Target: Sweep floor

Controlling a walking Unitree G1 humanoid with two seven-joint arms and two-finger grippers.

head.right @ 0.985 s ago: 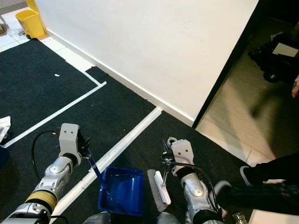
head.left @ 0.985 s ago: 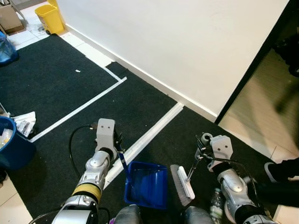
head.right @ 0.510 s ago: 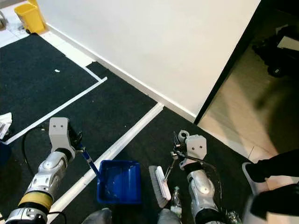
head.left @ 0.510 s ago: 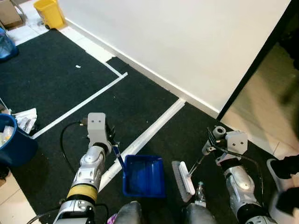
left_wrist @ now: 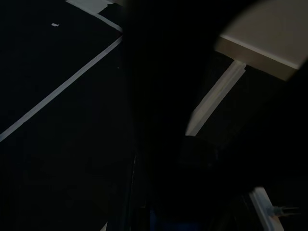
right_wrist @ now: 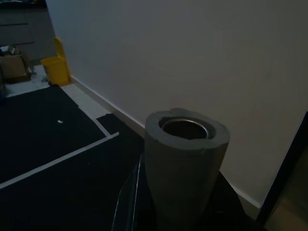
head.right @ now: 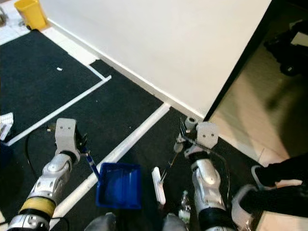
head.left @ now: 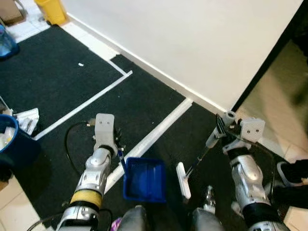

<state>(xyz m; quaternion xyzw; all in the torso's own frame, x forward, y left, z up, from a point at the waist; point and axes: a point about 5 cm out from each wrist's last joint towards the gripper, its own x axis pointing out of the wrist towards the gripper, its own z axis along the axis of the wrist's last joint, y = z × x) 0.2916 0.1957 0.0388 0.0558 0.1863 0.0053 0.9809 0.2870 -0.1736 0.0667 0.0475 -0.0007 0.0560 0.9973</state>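
Note:
A blue dustpan (head.left: 144, 179) rests on the black carpet just in front of my feet. Its thin blue handle runs up into my left gripper (head.left: 117, 153), which is shut on it. To its right lies a brush with a white head (head.left: 183, 180), seen edge-on. The brush's long handle slants up to my right gripper (head.left: 221, 127), shut around its grey foam end (right_wrist: 185, 159). A small white scrap (head.left: 80, 64) lies on the carpet far ahead on the left.
White tape lines (head.left: 159, 132) cross the carpet, and a white wall (head.left: 192, 43) runs diagonally ahead. A plastic bottle (head.left: 208, 196) lies by my right foot. A blue bucket (head.left: 9, 144) with crumpled paper beside it stands at left, a yellow bin (head.left: 50, 9) far left, a person's shoe (head.left: 288, 172) at right.
The brush has turned so its head now shows edge-on, and my right gripper has risen with the handle. The dustpan has stayed near my feet. The camera has shifted slightly.

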